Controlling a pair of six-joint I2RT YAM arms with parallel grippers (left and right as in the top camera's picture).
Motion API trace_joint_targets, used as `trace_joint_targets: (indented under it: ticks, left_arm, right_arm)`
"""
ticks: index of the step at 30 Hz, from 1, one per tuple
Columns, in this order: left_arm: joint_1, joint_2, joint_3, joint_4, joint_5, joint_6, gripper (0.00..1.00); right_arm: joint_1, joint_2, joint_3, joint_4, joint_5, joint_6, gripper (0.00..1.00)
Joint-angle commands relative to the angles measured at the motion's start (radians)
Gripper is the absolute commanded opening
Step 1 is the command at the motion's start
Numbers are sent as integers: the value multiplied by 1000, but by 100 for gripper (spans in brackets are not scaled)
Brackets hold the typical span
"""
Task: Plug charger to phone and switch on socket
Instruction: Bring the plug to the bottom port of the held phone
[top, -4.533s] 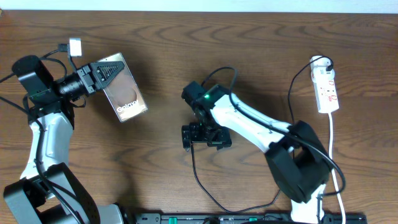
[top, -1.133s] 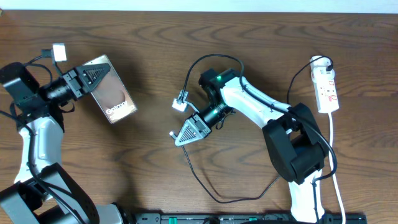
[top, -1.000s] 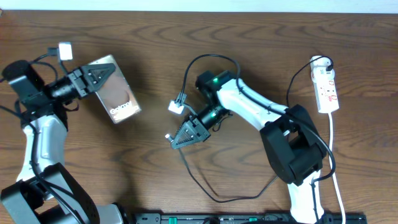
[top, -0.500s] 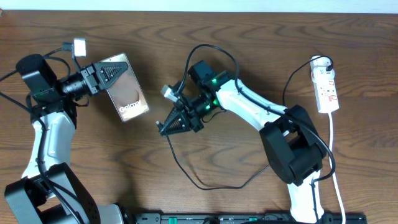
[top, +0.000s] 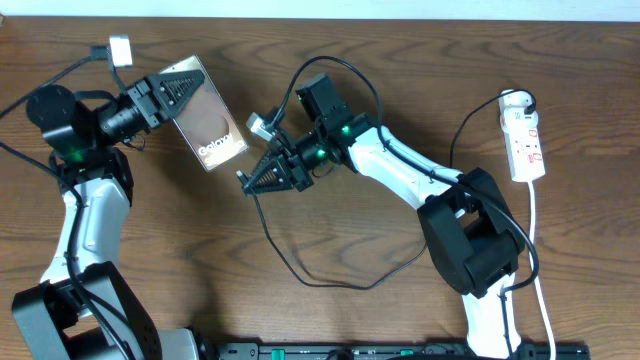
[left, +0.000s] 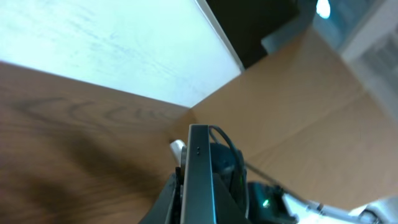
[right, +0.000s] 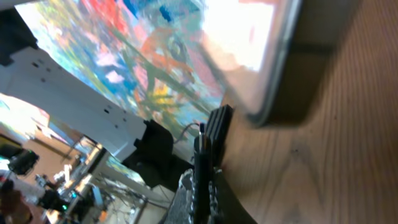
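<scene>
The charger's plug (right: 208, 140) is pinched edge-on in the right gripper (top: 252, 179), whose fingers are clamped on it, and its tip points at the phone (top: 215, 135) just beside the end printed "Galaxy". From overhead a small gap shows between tip and phone, and whether they touch cannot be told from the wrist view, where the phone is a blurred glossy slab at the upper right with a shadow on the wood below it. The black cable (top: 272, 245) drops from the plug, loops wide over the table (top: 400, 60) in front of the right arm and runs back under it to the socket. The phone is gripped at its far end by the left gripper (top: 190, 90), its fingers closed on either face. The left wrist view shows it edge-on. The socket (top: 526, 145) lies well apart at the table's right edge, with its white cord (top: 535, 240) trailing toward the front.
</scene>
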Motion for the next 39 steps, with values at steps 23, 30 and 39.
trace_joint_targets:
  ticks: [23,30,39]
  left_arm:
    - [16,12,12,14,-67,-142,7]
    - [16,12,12,14,-67,-142,8]
    - [15,12,12,14,-66,-143,7]
  right_arm:
    - [-23,9,13,214,-56,219,1]
    - [-20,9,13,285,-66,243,1]
    - [-19,9,13,288,-66,243,1]
